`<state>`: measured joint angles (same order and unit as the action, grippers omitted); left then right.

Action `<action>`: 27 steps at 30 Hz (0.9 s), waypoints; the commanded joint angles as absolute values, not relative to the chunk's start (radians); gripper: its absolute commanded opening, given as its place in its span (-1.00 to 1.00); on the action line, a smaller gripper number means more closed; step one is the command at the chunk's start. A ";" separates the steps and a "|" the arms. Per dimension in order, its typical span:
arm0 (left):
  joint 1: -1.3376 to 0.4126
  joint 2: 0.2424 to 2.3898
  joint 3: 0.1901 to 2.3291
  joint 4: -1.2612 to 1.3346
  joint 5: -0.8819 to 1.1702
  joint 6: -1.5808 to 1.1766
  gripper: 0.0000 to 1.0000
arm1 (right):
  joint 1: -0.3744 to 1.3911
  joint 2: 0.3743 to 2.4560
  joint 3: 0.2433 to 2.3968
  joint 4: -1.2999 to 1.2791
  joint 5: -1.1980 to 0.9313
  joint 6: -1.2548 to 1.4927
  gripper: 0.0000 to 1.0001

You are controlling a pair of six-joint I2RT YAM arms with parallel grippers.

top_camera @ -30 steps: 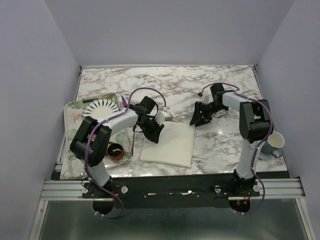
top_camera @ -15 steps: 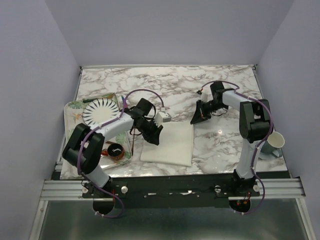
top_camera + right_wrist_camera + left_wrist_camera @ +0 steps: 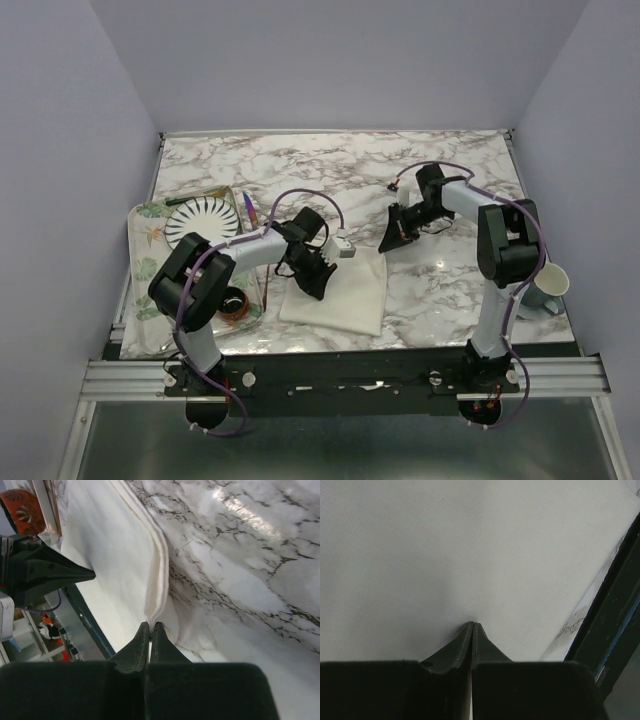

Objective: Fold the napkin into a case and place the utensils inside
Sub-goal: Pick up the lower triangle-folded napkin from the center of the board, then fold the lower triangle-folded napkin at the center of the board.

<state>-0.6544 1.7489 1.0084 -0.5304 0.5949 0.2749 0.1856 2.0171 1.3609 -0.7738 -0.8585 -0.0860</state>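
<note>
Napkin lies flat in the middle of the marble table as a wide doubled rectangle; its layered edge shows in the right wrist view. It is not yet the narrow case, so I judge the folding roughly half done. Right gripper is clamped on the napkin's far right corner. Left gripper has its jaws drawn together on the cloth near the left side, seemingly pressing on it. Purple-blue utensil lies on the table just right of the tray; nothing is loaded.

The right gripper has closed on a corner of the napkin; the left gripper has moved onto it.
</note>
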 commanded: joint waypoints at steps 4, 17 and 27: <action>-0.653 1.786 1.038 -0.525 0.511 0.247 -0.81 | 0.233 1.928 1.362 -0.862 -0.925 -0.137 -0.99; -0.629 1.801 1.045 -0.512 0.503 0.229 -0.84 | 0.345 1.904 1.200 -0.862 -0.890 -0.120 -0.99; -0.600 1.585 1.013 -0.485 0.603 0.302 -0.62 | 0.365 2.000 1.203 -0.827 -0.739 -0.129 -0.99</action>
